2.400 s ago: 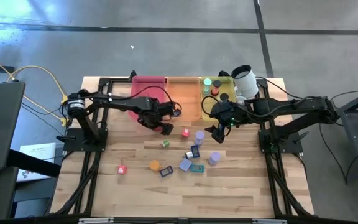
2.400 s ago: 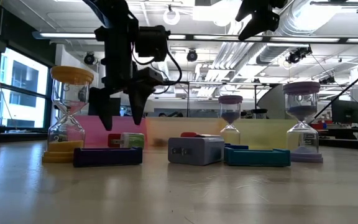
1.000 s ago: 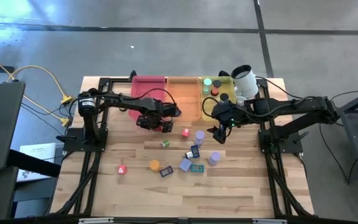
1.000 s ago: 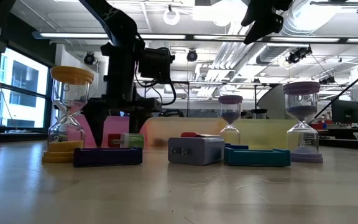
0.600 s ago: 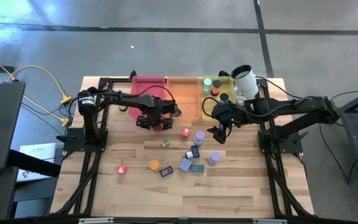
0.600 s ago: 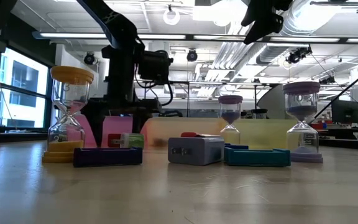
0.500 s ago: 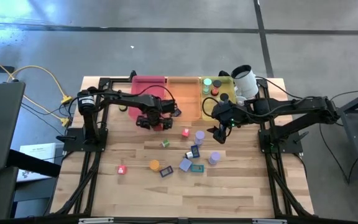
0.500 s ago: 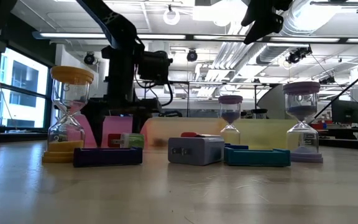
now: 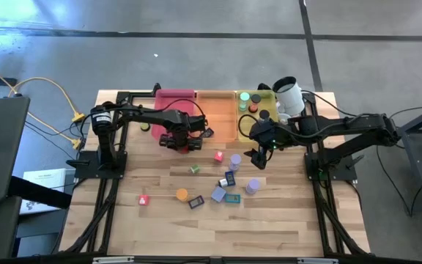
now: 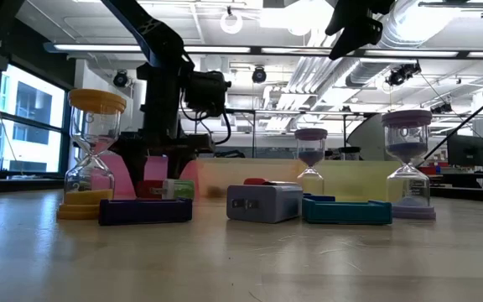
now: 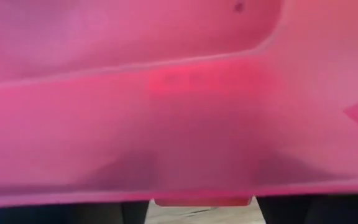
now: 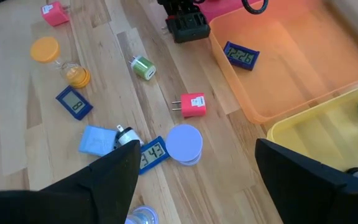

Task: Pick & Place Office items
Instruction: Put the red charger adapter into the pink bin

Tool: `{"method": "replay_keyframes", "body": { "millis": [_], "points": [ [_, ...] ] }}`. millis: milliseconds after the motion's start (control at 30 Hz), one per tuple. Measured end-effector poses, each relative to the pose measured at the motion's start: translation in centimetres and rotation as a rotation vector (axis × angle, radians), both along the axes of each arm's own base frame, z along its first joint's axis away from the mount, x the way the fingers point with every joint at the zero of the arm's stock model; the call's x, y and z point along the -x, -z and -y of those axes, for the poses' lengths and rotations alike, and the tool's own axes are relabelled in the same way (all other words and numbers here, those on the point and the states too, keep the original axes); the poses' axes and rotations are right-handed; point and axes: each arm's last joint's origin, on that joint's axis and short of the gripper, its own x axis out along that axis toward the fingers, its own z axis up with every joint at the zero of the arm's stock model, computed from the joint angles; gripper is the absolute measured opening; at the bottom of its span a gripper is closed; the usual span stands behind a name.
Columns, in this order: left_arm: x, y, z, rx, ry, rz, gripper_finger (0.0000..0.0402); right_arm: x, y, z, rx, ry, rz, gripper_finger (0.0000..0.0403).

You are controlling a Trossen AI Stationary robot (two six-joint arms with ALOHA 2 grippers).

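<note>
My left gripper (image 9: 182, 144) points straight down at the near wall of the pink tray (image 9: 173, 101), shut on a small red block (image 11: 201, 201). My right gripper (image 9: 258, 158) hangs open, high above the table, holding nothing. Below and around it the office items lie loose on the wood. They include a pink plug block (image 12: 194, 104), a green plug block, a lavender hourglass (image 12: 184, 144), blue clocks (image 12: 74, 102) and an orange hourglass (image 12: 47, 51). Another blue clock (image 12: 240, 56) lies in the orange tray (image 9: 217, 110). My left gripper has the red block between its two fingers (image 11: 135, 212), one finger against each of two opposite sides. The fingers come from above, pointing down. The block sits low by the pink tray's near wall (image 11: 179, 137). Whether it is clear of the table is hidden.
Pink, orange and yellow trays (image 9: 258, 103) stand side by side at the far edge, with a white cup (image 9: 288, 94) to the right of the yellow one. A pink block (image 9: 143, 199) lies apart at the near left. Bare wood stretches along the table's near edge.
My left gripper has slid a little toward the table's far edge, to the pink tray's near wall. It has come down and drawn its fingers in onto the red block.
</note>
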Motion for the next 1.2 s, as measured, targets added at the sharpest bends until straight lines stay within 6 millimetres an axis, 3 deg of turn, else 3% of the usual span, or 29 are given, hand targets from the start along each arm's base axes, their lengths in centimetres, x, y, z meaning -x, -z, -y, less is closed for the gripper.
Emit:
{"method": "replay_keyframes", "body": {
  "millis": [67,233,467,700,833,1000,1200],
  "points": [
    [0.0,0.0,0.0,-0.001,0.015,-0.001,0.0201,0.0,0.0,0.0,0.0,0.0,0.0,0.0306],
    [0.1,0.0,0.1,0.006,0.055,-0.009,0.0201,0.0,0.0,0.0,0.0,0.0,0.0,0.0306],
    [-0.2,-1.3,2.2,0.006,0.195,0.028,0.0201,0.0,0.0,0.0,0.0,0.0,0.0,0.0306],
    [0.6,-5.9,5.1,-0.014,0.246,0.162,0.0201,0.0,0.0,-0.1,-0.031,-0.027,-0.001,0.0306],
    [1.8,-8.7,5.4,-0.04,0.241,0.25,0.0201,0.0,0.0,-0.1,-0.029,-0.028,0.0,0.0306],
    [3.8,-12.1,4.6,-0.093,0.19,0.365,0.0201,0.0,0.0,-0.1,-0.027,-0.027,0.0,0.0306],
    [6.8,-15.1,1.3,-0.201,0.081,0.475,0.0201,-0.1,0.0,-0.1,-0.029,-0.023,0.005,0.0306]
  ]
}}
